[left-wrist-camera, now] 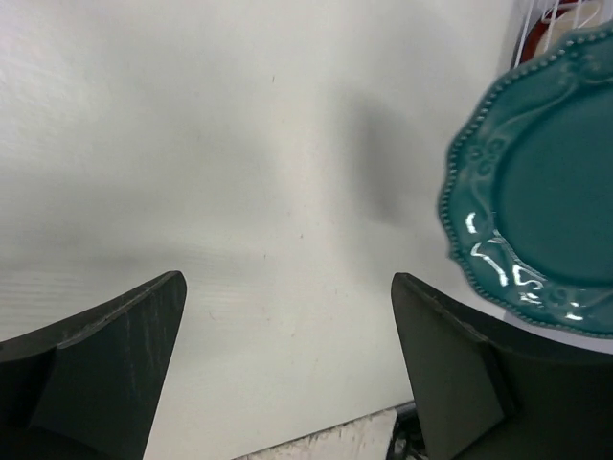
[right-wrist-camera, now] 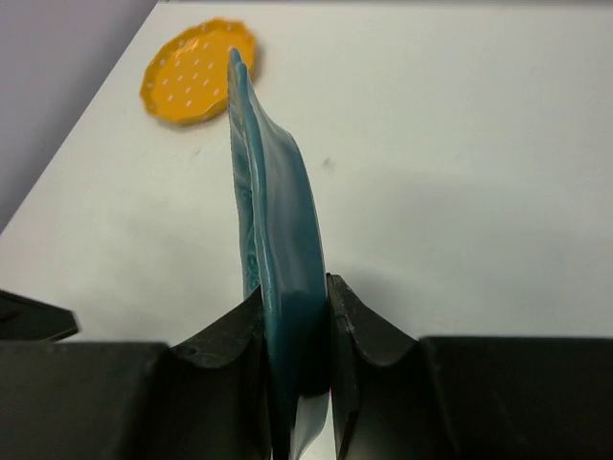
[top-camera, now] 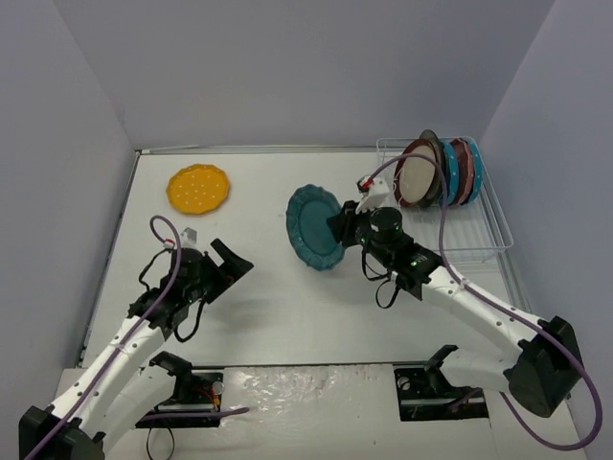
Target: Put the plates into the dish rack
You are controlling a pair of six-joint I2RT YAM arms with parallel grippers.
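- Right pincer [right-wrist-camera: 297, 331]: we clamp the teal plate [top-camera: 314, 228] on edge by its rim, over the tabletop [top-camera: 268, 316], left of the dish rack [top-camera: 488, 244].
- Left pincer [top-camera: 228, 259] gapes wide, empty.
- We judge the glazed rim may slip from so small a hold, or knock the racked plates [top-camera: 445, 172].

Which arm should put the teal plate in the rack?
Right. The right gripper pinches the teal plate on edge, close to the dish rack. The left gripper is open, empty and farther away.
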